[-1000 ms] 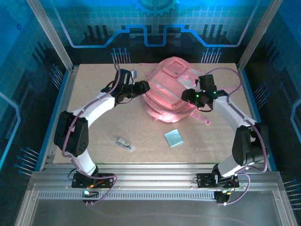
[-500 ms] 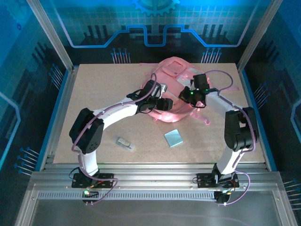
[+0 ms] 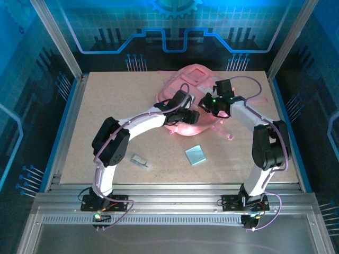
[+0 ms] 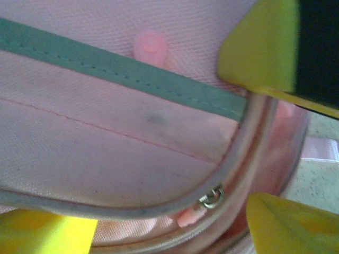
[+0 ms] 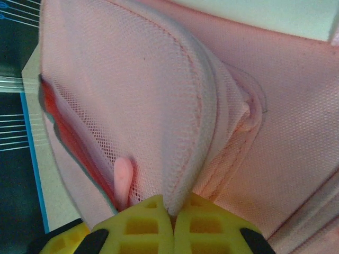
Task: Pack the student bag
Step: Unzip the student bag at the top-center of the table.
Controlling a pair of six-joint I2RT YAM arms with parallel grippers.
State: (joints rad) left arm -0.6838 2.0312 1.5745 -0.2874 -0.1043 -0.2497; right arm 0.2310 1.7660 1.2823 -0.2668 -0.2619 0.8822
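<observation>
The student bag (image 3: pixel 194 79), a soft pink fabric backpack, lies slumped at the far middle of the chipboard table (image 3: pixel 106 106), with both arms reaching onto its near side. In the right wrist view the student bag (image 5: pixel 159 79) shows a bulging mesh panel, and the right gripper (image 5: pixel 174 214) has its yellow fingers (image 5: pixel 143 225) clamped together on a fold of that mesh beside a dark open slit. From above, the right gripper (image 3: pixel 207 103) sits on the bag's right shoulder.

The left gripper (image 3: pixel 192 117) is on the lower front. In its own camera the left gripper (image 4: pixel 169 233) is spread wide with nothing between its pads, hovering over a curved zip line where a small metal slider (image 4: pixel 212 197) and pink pull tab (image 4: pixel 188 216) sit under a grey-green trim band (image 4: pixel 132 69).

The cloth looks light and limp. It will likely sag, stretch and drag along instead of holding a shape, so a pinch on loose mesh may slip. The corded zip edge or the pull tab looks the firmer place to grip.

Nearer the arms, well apart from the bag, lie a pale blue square pad (image 3: pixel 196 155) and a small grey object (image 3: pixel 139 159).
</observation>
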